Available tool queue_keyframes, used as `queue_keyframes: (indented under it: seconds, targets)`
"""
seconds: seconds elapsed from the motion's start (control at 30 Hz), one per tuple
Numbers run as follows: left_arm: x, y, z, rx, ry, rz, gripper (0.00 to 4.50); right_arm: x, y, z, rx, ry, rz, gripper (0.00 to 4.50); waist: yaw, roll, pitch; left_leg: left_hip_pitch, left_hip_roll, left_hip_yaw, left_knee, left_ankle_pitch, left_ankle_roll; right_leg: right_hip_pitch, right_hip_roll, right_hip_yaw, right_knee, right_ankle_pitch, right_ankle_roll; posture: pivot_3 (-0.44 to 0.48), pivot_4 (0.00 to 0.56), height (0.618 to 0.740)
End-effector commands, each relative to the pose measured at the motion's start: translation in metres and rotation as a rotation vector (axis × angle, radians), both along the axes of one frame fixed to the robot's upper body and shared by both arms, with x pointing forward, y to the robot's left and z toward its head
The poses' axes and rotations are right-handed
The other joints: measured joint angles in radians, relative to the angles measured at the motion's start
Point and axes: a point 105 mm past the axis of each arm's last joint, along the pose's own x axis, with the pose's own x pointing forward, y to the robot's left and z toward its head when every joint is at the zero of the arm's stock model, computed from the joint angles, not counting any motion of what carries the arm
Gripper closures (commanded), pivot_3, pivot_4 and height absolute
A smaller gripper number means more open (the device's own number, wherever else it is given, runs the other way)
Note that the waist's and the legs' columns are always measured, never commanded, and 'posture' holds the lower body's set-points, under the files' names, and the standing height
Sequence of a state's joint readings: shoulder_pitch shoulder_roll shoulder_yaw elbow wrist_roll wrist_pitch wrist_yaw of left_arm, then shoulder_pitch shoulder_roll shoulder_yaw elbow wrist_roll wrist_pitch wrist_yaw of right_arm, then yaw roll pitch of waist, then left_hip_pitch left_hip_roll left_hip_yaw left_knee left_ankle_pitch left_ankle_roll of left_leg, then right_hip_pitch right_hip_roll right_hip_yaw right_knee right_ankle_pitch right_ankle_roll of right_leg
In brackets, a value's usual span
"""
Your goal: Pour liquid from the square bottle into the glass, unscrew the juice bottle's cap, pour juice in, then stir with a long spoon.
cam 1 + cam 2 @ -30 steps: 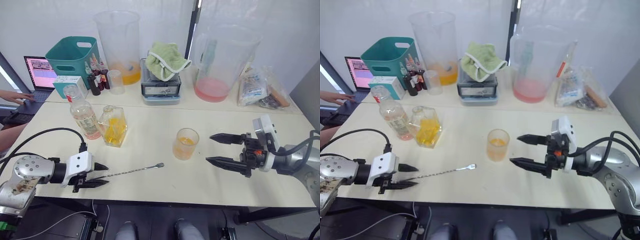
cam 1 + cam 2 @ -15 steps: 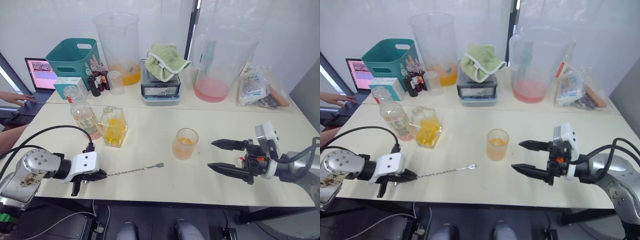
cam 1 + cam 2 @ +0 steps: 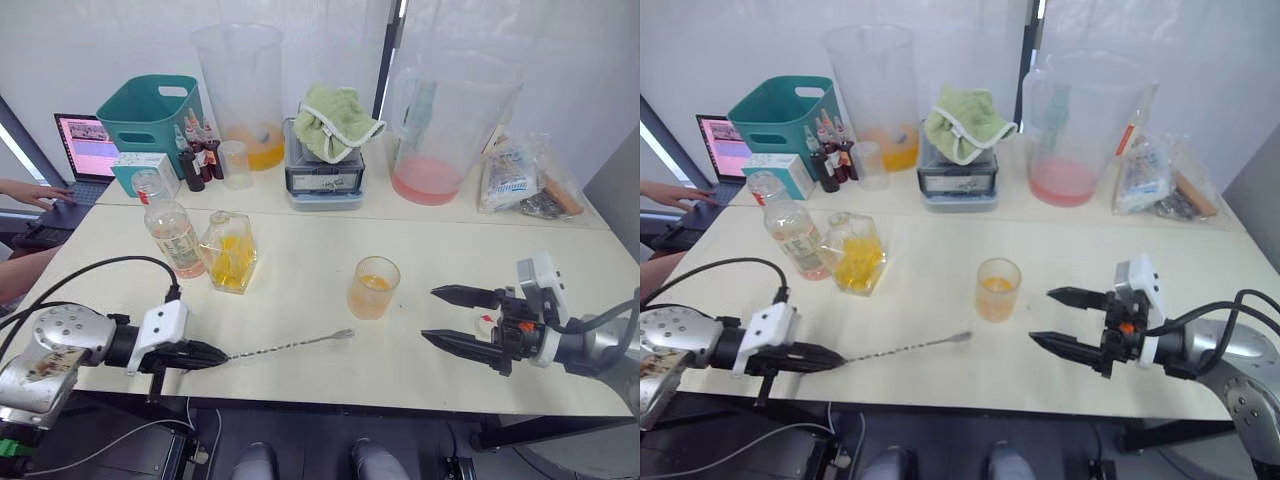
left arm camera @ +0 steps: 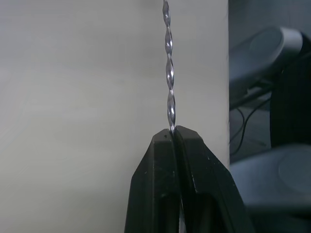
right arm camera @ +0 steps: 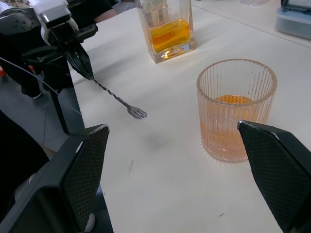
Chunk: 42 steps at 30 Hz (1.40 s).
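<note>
The long spoon (image 3: pixel 290 347) is held just above the tabletop near the front edge. The left tool (image 3: pixel 212 355) has its two black fingers pressed together on the spoon's thin end, pinching it. The spoon's far end points toward the glass (image 3: pixel 372 288), which has orange drink in it. The right tool (image 3: pixel 458 317) is just beside the glass, with its fingers spread wide and holding nothing. The square bottle (image 3: pixel 227 252) and the juice bottle (image 3: pixel 176 238) stand side by side behind the left tool.

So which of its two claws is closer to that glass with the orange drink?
Right. The right gripper hangs open just beside the glass; the left gripper is farther off, shut on the long spoon.
</note>
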State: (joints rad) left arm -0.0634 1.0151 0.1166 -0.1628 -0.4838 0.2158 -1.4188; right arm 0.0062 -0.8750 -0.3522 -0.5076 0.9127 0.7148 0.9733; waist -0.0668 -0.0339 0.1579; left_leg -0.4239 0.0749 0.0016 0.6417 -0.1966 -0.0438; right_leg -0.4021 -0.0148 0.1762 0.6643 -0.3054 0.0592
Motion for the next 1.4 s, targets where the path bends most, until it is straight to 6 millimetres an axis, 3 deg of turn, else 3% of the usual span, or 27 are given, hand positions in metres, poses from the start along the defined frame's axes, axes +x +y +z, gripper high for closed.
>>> queue_keyframes:
  seconds: [0.03,0.13,0.27,0.37,0.47,0.57,0.83,1.17,1.4]
  targets:
    - [-0.004,-0.012,0.029,-0.154,0.004,-0.009,4.48,-0.002,-0.004,0.011,0.025,-0.037,-0.032,0.0,0.0,0.0,0.0,0.0,0.0,0.0,0.0,0.0,0.0,0.0,0.0,0.0,0.0,-0.001,0.001,0.0,0.15,0.738]
    - [0.004,-0.037,0.054,-0.342,-0.006,0.012,4.48,-0.003,0.001,0.016,0.07,-0.04,-0.052,0.0,0.007,0.0,0.0,0.0,0.0,-0.001,0.0,0.0,0.0,0.0,0.0,0.0,0.0,-0.001,0.002,0.0,0.15,0.738]
    - [0.015,-0.07,0.072,-0.53,-0.015,0.052,4.48,-0.008,0.039,0.034,0.226,-0.048,0.002,0.0,0.004,-0.001,0.0,0.0,0.0,-0.002,0.003,0.0,0.0,0.002,0.0,-0.001,0.001,0.0,0.003,0.0,0.15,0.738]
    - [0.014,-0.08,0.076,-0.575,-0.01,0.062,4.48,-0.005,0.055,0.04,0.276,-0.035,-0.018,0.0,-0.005,-0.001,0.0,0.001,0.0,-0.003,0.002,0.0,0.0,0.003,0.001,-0.001,0.0,0.001,0.001,0.0,0.15,0.738]
    - [0.011,-0.093,0.073,-0.59,-0.006,0.051,4.48,0.008,0.086,0.059,0.465,0.022,-0.075,0.0,-0.007,-0.001,0.0,0.001,0.0,-0.004,0.002,0.0,0.0,0.003,0.002,-0.001,0.001,0.001,0.0,0.0,0.15,0.738]
    - [0.011,-0.098,0.072,-0.589,-0.004,0.045,4.48,0.021,0.102,0.067,0.481,0.021,-0.117,0.0,-0.005,-0.001,0.0,0.0,0.0,-0.004,0.002,0.001,-0.001,0.002,0.002,-0.001,0.001,0.001,0.0,0.0,0.15,0.738]
    - [0.019,-0.097,0.07,-0.57,-0.015,0.042,4.48,0.024,0.107,0.091,0.615,0.066,-0.1,0.0,0.003,-0.001,0.0,-0.003,0.0,-0.005,0.002,0.001,-0.001,0.0,0.001,-0.001,0.0,0.001,0.0,0.0,0.15,0.738]
    - [0.022,-0.091,0.07,-0.579,-0.023,0.064,4.48,0.02,0.101,0.084,0.612,0.101,-0.116,0.0,-0.002,-0.001,0.0,-0.003,0.0,-0.005,0.002,0.001,-0.001,0.0,0.001,-0.001,0.001,0.001,0.0,0.0,0.15,0.738]
    - [0.017,-0.088,0.07,-0.574,-0.027,0.061,4.5,0.019,0.102,0.082,0.606,0.114,-0.124,2.17,-0.002,-0.001,0.0,-0.003,0.0,-0.005,0.002,0.001,-0.001,0.0,0.001,-0.001,0.001,0.001,0.0,0.0,0.15,0.738]
